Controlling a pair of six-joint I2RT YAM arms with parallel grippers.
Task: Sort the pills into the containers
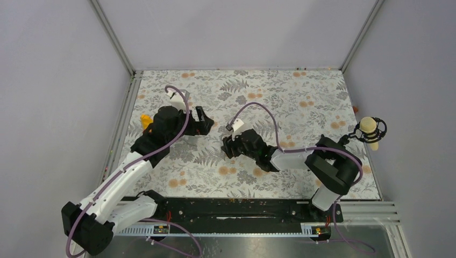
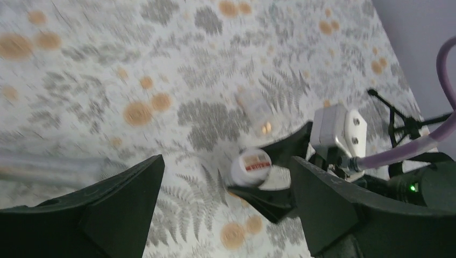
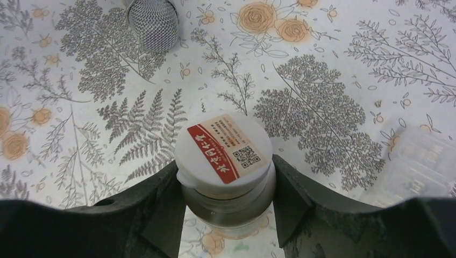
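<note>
Item 1: right gripper [image 3: 226, 180]. Jaws clamped on the pill bottle [image 3: 228, 207], one finger on each side of its body just under the white cap [image 3: 223, 150]. I judge the bottle light and rigid, with a smooth round wall that could twist in the grip. The hold below the cap's lip looks sound.

Item 2: clear cup [image 3: 419, 161]. Just outside the right-hand finger, on the floral cloth [image 3: 322, 80]. Probably thin, light and easily squashed, so I would take it by the wall, gently.

Item 3: round mesh object [image 3: 153, 21]. Well beyond the jaws.

Item 4: left gripper [image 2: 227, 164]. Jaws wide apart, holding nothing, facing the bottle.

Pills: none that I can make out.
</note>
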